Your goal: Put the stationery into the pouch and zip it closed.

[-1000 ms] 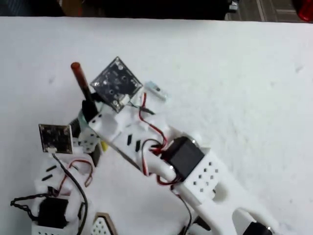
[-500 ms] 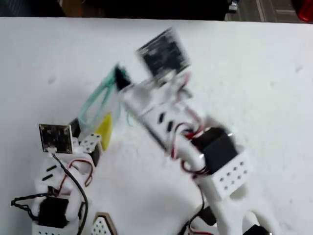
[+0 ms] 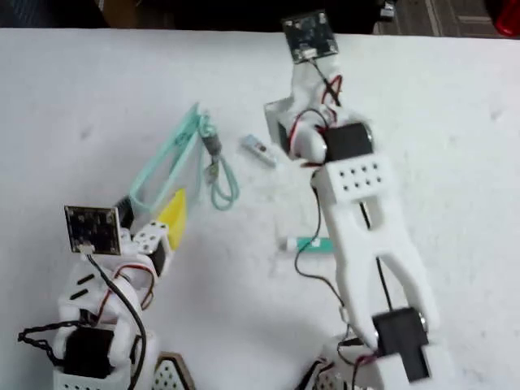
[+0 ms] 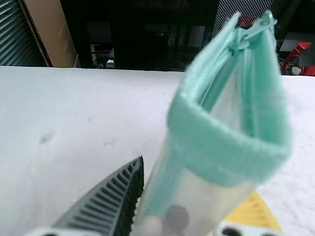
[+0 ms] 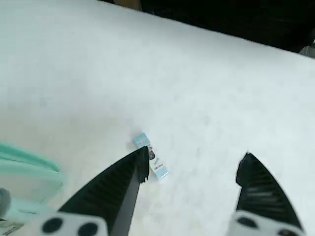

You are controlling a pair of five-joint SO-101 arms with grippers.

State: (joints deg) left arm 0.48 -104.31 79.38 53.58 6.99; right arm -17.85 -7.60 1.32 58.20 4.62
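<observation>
The mint-edged clear pouch stands clamped by one end in the left gripper, whose fingers are closed on it: a dark ribbed finger presses one side and a yellow wedge shows at the other. The pouch juts out past the fingertips with its mouth gaping and the zip slider at the far end. In the high view a mint cord with a metal clasp trails from the pouch onto the white table, on the side towards the right gripper. That gripper hangs above the table with its two dark fingers spread wide and nothing between them. A small blue-and-white item lies flat just beside the tip of one of its fingers, at the edge of the gap, between this gripper and the pouch. Nearer the arms' bases, under the right arm, lies a green-and-white stick, well apart from both grippers.
</observation>
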